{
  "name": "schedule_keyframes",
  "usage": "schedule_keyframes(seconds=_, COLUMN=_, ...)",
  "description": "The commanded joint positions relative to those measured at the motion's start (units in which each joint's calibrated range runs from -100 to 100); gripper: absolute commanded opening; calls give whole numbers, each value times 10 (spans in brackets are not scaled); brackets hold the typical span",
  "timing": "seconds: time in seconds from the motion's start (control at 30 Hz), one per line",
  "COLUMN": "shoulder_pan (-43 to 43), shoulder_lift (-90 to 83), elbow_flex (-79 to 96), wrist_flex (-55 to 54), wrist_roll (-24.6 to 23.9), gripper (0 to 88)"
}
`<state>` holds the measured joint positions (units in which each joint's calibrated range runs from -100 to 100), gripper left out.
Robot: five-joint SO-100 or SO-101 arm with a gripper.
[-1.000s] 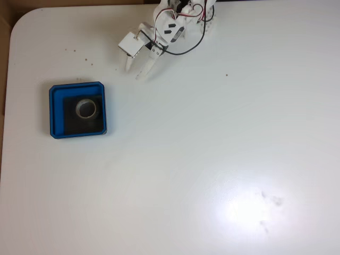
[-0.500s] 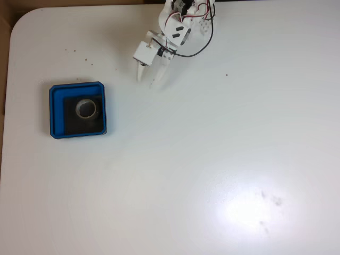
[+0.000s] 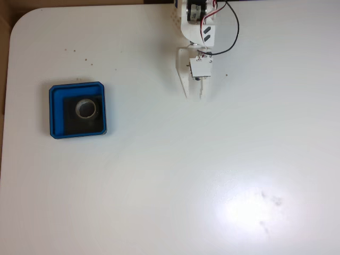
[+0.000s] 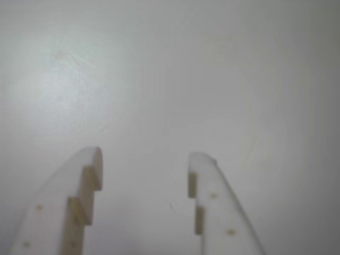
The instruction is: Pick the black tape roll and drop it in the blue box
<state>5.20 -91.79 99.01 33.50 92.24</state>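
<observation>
At nine o'clock in the fixed view, the blue box (image 3: 77, 110) is seen lying flat on the white table (image 3: 170, 175), near the table's left edge. The black tape roll (image 3: 85, 109) rests inside it, flat on the dark floor, with its pale core facing upward and its open centre exposed. The roll is placed slightly toward the box's right side, clear of the raised rim. It is judged that the drop has been made, since the roll lies within the box and nothing is carried by the arm.

At twelve to one o'clock in the same view, the white arm (image 3: 197, 26) is seen reaching down from the table's far edge, with red and black wires looped beside it. The gripper (image 3: 193, 94) points toward six o'clock and is held well apart from the box, over bare table. Such a placement is judged to suit a resting or retreat pose, because no object lies beneath it.

In the wrist view, the gripper (image 4: 144, 158) is shown with its two pale fingers (image 4: 79, 196) spread, a clear gap being left between them and only plain table seen through it. Nothing is gripped. The stepped inner faces of the fingers are visible and unobstructed, which confirms that the hold has been given up.
</observation>
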Motion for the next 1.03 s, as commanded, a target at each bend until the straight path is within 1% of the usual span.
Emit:
schedule_keyframes(seconds=0.0, shoulder_pan=-14, shoulder_lift=-7, elbow_flex=9, wrist_flex=-6, wrist_roll=3, gripper=136)
schedule_keyframes(seconds=0.07, shoulder_pan=-14, shoulder_lift=-7, elbow_flex=9, wrist_flex=-5, wrist_roll=3, gripper=121)
schedule_keyframes(seconds=0.2, shoulder_pan=-15, shoulder_lift=-7, elbow_flex=9, wrist_flex=-5, wrist_roll=-2, gripper=42)
schedule_keyframes(seconds=0.3, shoulder_pan=-15, shoulder_lift=-7, elbow_flex=9, wrist_flex=-5, wrist_roll=-2, gripper=10)
schedule_keyframes(seconds=1.0, shoulder_pan=-15, shoulder_lift=-6, elbow_flex=9, wrist_flex=-6, wrist_roll=1, gripper=10)
